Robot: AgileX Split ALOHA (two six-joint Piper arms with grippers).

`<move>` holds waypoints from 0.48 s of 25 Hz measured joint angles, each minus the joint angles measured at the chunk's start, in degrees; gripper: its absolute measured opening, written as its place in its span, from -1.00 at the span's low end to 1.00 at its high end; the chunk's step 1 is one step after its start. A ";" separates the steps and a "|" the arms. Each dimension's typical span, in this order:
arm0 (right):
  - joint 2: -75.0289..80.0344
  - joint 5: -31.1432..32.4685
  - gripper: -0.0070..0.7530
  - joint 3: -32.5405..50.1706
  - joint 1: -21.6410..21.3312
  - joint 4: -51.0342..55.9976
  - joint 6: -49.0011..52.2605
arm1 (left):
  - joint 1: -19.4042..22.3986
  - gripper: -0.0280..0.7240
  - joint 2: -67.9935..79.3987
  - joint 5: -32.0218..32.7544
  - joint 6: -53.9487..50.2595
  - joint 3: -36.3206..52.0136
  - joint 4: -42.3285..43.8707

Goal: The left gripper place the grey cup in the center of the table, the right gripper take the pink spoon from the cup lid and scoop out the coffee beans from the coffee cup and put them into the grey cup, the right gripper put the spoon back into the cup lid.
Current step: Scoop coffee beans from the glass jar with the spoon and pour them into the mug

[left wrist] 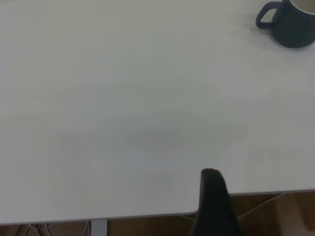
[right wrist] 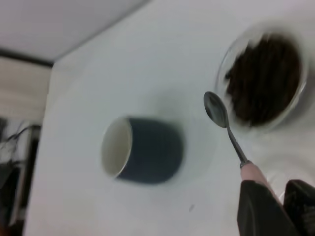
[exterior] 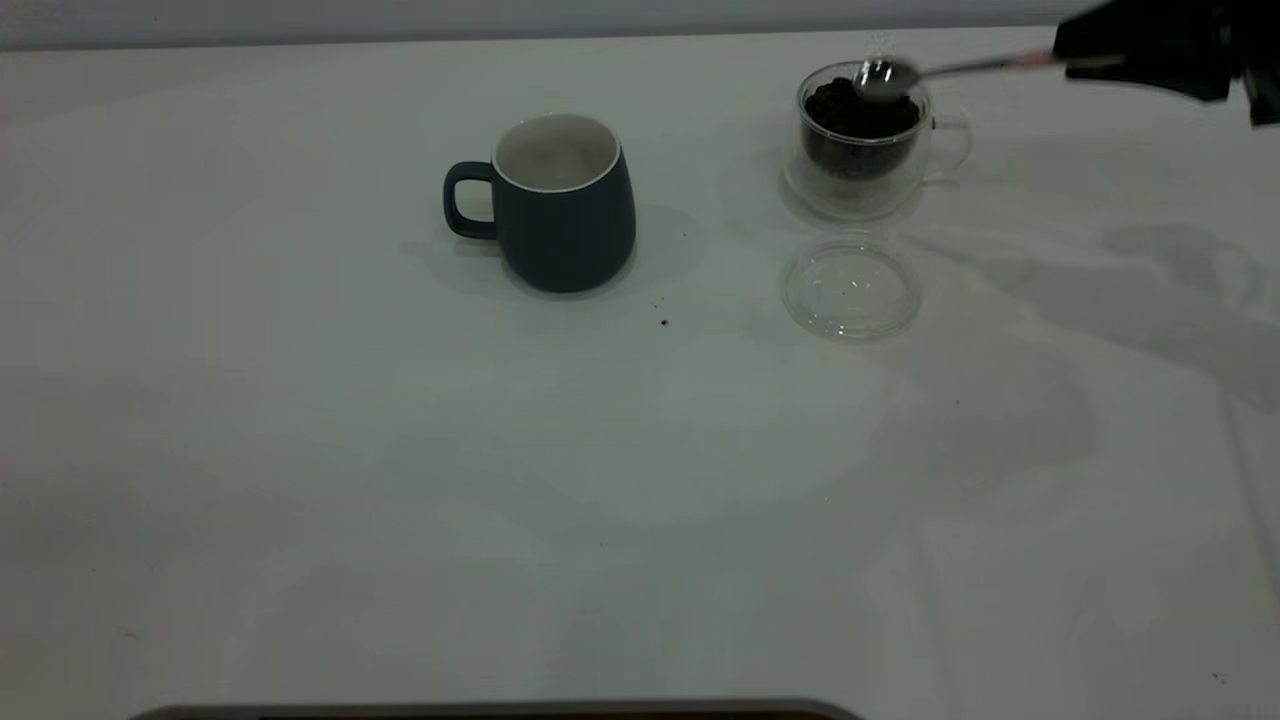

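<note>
Two cups stand on the white tabletop (exterior: pixel 640 480), both in its far half. The mug (exterior: pixel 565 200) sits upright near the middle of the far half, handle pointing toward the left edge, white inside bare of beans as far as the exterior view shows. The glass cup (exterior: pixel 865 140) stands well apart from it, close to the far edge on the right side, with a dark heap of beans (exterior: pixel 858 110) filling it nearly to the rim. The lid (exterior: pixel 850 287) lies flat just in front of the glass cup, toward the near edge, with nothing on it.

The right gripper (exterior: pixel 1070 60) hangs near the far right corner, its jaws clamped on the pink handle end of the spoon (exterior: pixel 885 78). The spoon reaches out almost level toward the left, and its bowl is above the beans at the glass cup's rim; whether it touches them cannot be told. In the right wrist view the bowl of the spoon (right wrist: pixel 216 109) looks bare, beside the beans (right wrist: pixel 263 78) and apart from the mug (right wrist: pixel 142 150).

The left gripper (left wrist: pixel 212 196) is out of the exterior view; its wrist view shows one dark finger at a tabletop edge, far from the mug (left wrist: pixel 290 22), and its jaws stand open.
</note>
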 joint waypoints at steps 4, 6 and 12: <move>1.35 -2.16 -0.69 -4.59 0.00 0.07 -0.56 | 0.00 0.58 0.00 0.00 -0.06 0.00 0.04; 2.19 -2.21 -0.69 -6.26 0.00 -0.14 -0.56 | 0.00 0.58 0.00 0.00 -0.05 0.00 0.04; 3.93 -3.99 -0.69 -7.75 1.60 -1.51 -0.69 | 0.00 0.58 0.00 0.00 -0.05 0.00 0.04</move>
